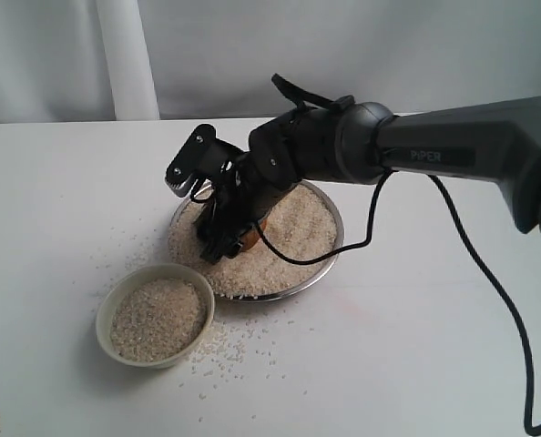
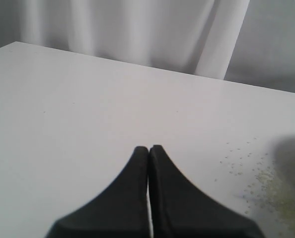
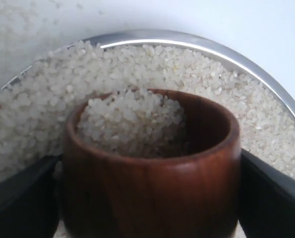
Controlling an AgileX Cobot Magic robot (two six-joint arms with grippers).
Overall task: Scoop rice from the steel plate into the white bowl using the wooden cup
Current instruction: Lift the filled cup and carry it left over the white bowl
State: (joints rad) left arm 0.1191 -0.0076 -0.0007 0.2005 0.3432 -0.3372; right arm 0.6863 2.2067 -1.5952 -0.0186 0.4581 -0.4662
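Exterior: one steel plate (image 1: 328,265) heaped with rice (image 1: 298,223) on the table (image 1: 434,364). One white bowl (image 1: 107,339), also rice-filled, sits just beside it at 7 o'clock, and the right pincer (image 1: 229,241) is down in the plate grasping the one wooden cup (image 1: 251,238). Left wrist: left pincer (image 2: 148,148) clenched on nothing, above the table. Right wrist: cup part-filled with rice, one finger on each side.

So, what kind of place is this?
Probably a robotics lab test bench, not a kitchen: a plain white table, a white curtain behind it, and a robot arm holding a cup in a plate of rice.
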